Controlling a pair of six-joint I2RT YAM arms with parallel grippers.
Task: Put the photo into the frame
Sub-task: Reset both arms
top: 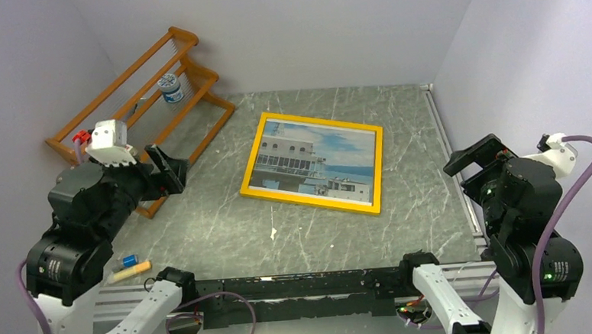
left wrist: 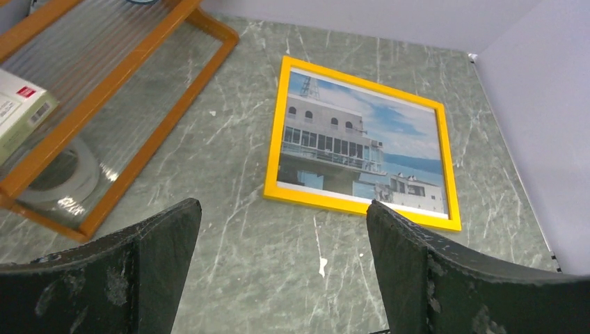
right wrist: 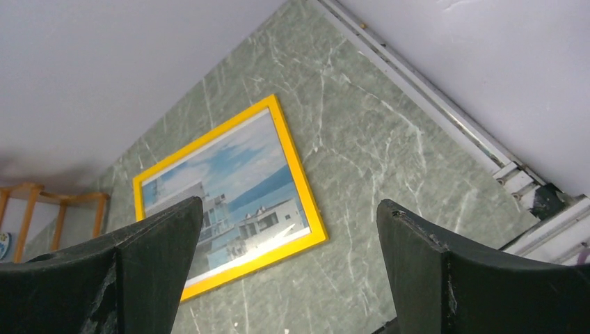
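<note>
The yellow frame (top: 380, 170) lies flat, face up, in the middle of the table. The photo (top: 315, 160) of the white building and blue sky sits inside its border. Frame (left wrist: 280, 118) and photo (left wrist: 362, 142) also show in the left wrist view, and frame (right wrist: 298, 167) and photo (right wrist: 229, 184) in the right wrist view. My left gripper (top: 169, 167) is open and empty, held above the table left of the frame. My right gripper (top: 472, 158) is open and empty, held above the table's right edge, apart from the frame.
An orange-brown slatted wooden rack (top: 140, 91) stands at the back left with a small jar (top: 171, 88) and a white box (left wrist: 17, 111) on it. Small items, one with a blue cap (top: 129, 261), lie at the front left. A metal rail (top: 449, 151) runs along the right edge.
</note>
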